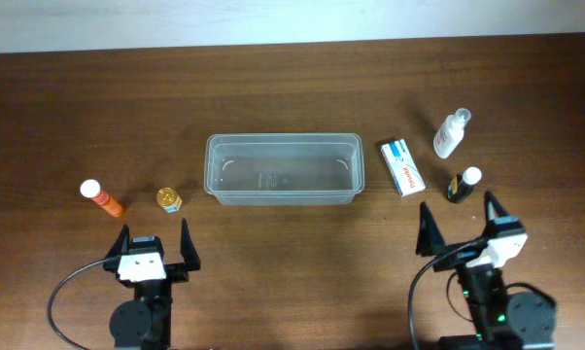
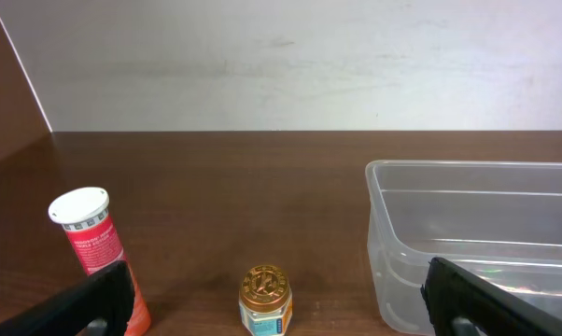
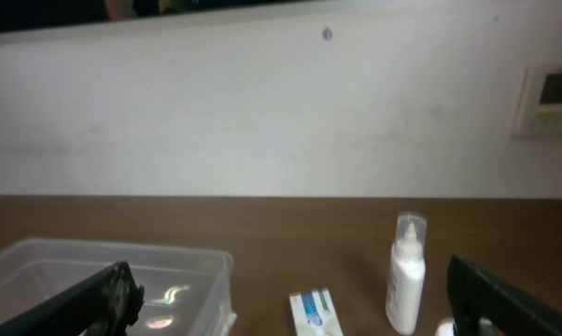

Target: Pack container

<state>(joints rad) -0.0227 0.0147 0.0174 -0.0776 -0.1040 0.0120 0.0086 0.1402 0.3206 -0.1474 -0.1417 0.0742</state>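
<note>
The dark wooden bench (image 1: 292,287) carries the clear container (image 1: 283,168) at its middle, open side up. Nearer the arms, the left tool (image 1: 154,239) and right tool (image 1: 457,210) are both spread wide, gripping nothing (each well apart from the container). A white-and-blue box (image 1: 403,167) lies just right of the container, and a white squeeze bottle (image 1: 451,134) is beyond it. An orange tube (image 1: 102,198) sits far left. A small dark bottle (image 1: 463,184) is near the box, and a gold-lidded jar (image 1: 169,199) is beside the tube.
</note>
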